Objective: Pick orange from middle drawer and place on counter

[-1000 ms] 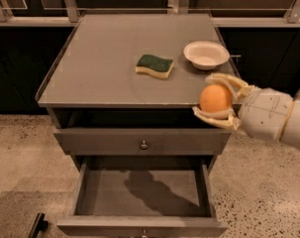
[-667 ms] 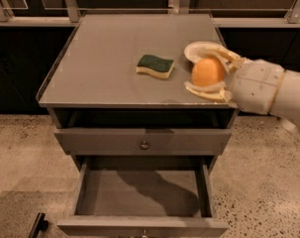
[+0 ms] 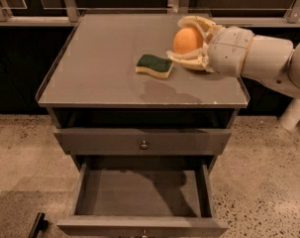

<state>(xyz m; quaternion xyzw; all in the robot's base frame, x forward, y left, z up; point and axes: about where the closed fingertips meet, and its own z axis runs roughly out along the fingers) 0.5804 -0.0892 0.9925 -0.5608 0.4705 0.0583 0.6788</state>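
Note:
My gripper [image 3: 188,39] is shut on the orange [image 3: 187,39] and holds it above the right part of the counter [image 3: 100,68], just right of the green-and-yellow sponge [image 3: 155,65]. The cream fingers [image 3: 194,23] wrap the fruit above and below. The arm reaches in from the right. The middle drawer [image 3: 139,195] stands pulled open below, with a bare grey floor. The white bowl is hidden behind the gripper.
The upper drawer front [image 3: 142,142] with a round metal knob is closed above the open drawer. A railing [image 3: 70,4] runs behind the counter. Speckled floor [image 3: 21,157] lies to both sides of the cabinet.
The gripper has carried the orange up and to the left, from beside the counter's right front edge to above the counter near the sponge.

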